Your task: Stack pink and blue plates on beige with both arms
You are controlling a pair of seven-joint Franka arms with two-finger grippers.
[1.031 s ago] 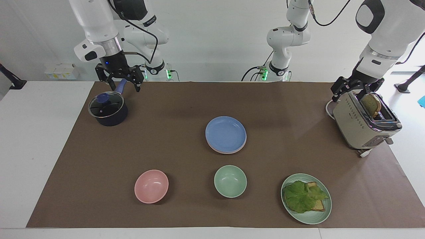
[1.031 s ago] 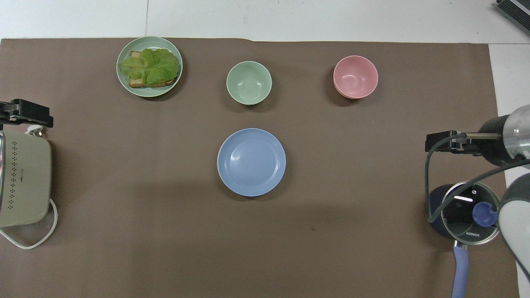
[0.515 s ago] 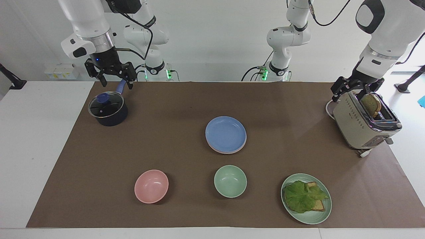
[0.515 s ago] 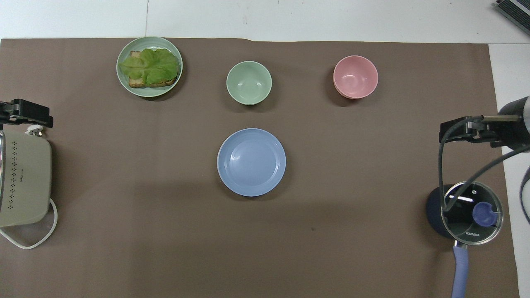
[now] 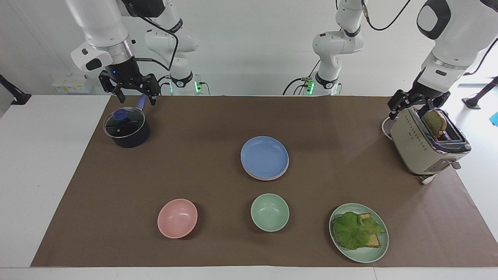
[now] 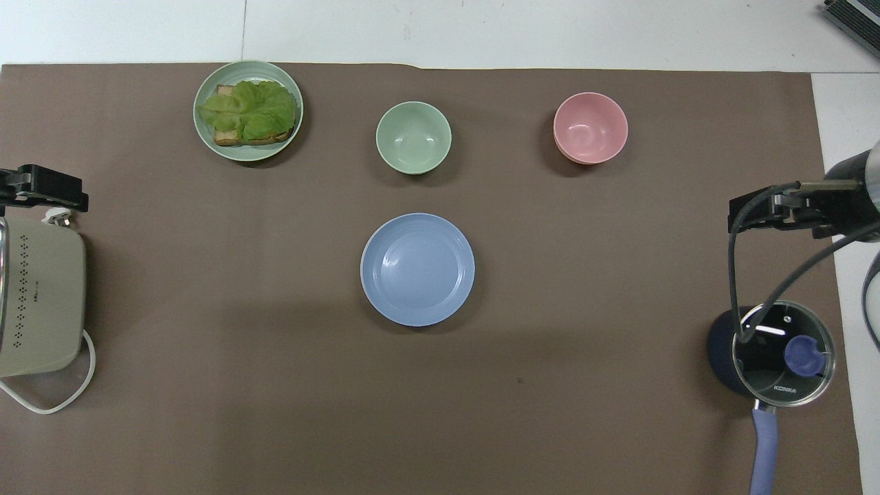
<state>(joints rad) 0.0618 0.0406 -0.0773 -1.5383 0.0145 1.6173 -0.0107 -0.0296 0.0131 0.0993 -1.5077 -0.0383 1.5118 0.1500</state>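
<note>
The stack sits in the middle of the brown mat: the blue plate point(image 5: 264, 156) on top, with thin pale rims peeking out beneath it that I take for the pink plate point(image 5: 255, 174) and the beige one under that (from this angle I can't separate the two lower rims with any certainty). To my eye the stacking is done. The right gripper point(image 5: 133, 93) hangs with its claw spread and empty over the mat just beyond the dark lidded pot point(image 5: 126, 128) at the right arm's end of the table; the left gripper point(image 5: 418, 104) hovers, fingers apart and holding nothing, over the toaster point(image 5: 428, 144) at the left arm's end. What could still go wrong is mostly clumsiness: a dip from the right gripper could clip the pot rim and drag the pot, and the left one could snag the toaster or its cord. As for what holds what: a slice of bread point(image 5: 434, 122) stands up in the toaster slot, the green plate point(image 5: 367, 254) farther from the robots carries toast under a lettuce leaf point(image 5: 355, 230), and the green bowl point(image 5: 270, 212) and pink bowl point(image 5: 177, 218) both look empty, as does the blue plate
</note>
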